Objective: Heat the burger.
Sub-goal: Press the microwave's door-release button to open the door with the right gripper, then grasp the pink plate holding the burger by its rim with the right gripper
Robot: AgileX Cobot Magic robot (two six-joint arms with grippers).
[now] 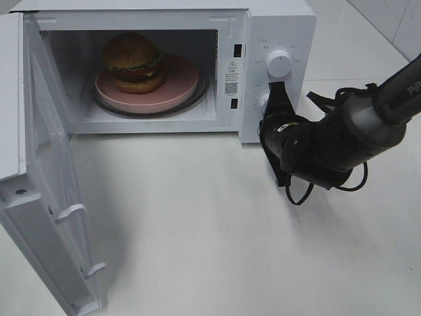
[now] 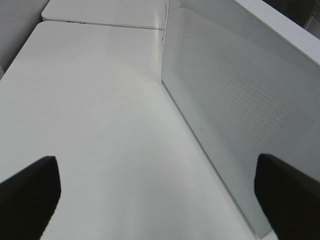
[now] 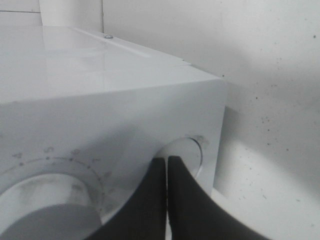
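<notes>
Exterior high: mounted above and in front, angled down on table (image 1: 197, 230) and microwave (image 1: 276, 20); whole front in frame, middle distance.
Left wrist: low over table, very near, facing along a perforated white panel (image 2: 240, 100), possibly the open door (image 1: 46, 197); shared with exterior: table.
Right wrist: hard against control panel (image 3: 100, 135), knob (image 3: 187, 150) filling mid-frame; shared with exterior: control panel, knob, right gripper (image 3: 166, 160).
</notes>
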